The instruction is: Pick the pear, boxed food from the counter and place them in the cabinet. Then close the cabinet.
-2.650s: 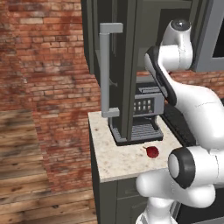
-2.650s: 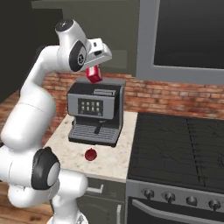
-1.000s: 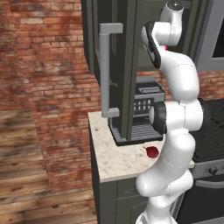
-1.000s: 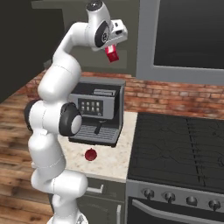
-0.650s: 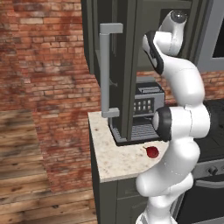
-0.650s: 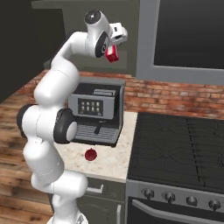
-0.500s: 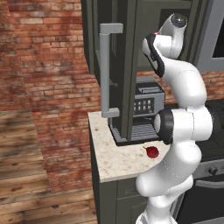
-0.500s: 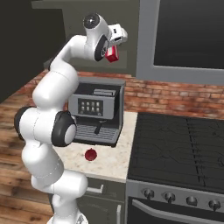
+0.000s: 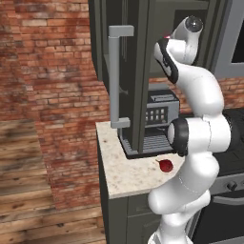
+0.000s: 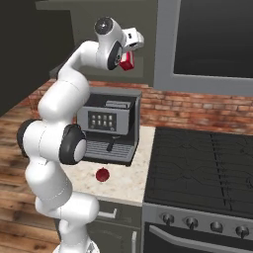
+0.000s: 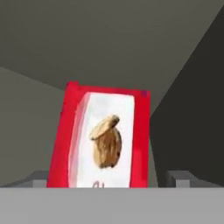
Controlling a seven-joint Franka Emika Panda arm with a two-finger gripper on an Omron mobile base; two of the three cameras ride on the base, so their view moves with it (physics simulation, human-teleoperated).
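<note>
The boxed food is sitting between the open fingers of the end effector, raised high at the mouth of the cabinet. In the hand view the boxed food is standing upright between the two finger tips, which are standing open at its lower left and lower right, and dark grey cabinet walls are closing in behind and above it. Its facing side is carrying a white label with a brown nut-like picture; a scrap of red lettering is showing at the label's bottom edge, too cut off to read.

Far below the end effector, the pear is lying alone on the bench, a beige speckled slab. The pear is resting just in front of a dark coffee machine, near its drip tray and apart from it. The coffee machine's front is showing two rows of small light buttons, too small to read.

The cabinet door is standing open, edge-on in the left base view, with its long light grey bar handle hanging beside and below the end effector. A black stovetop is adjoining the bench, red brick is covering the wall behind, and a wooden floor is spreading out below.
</note>
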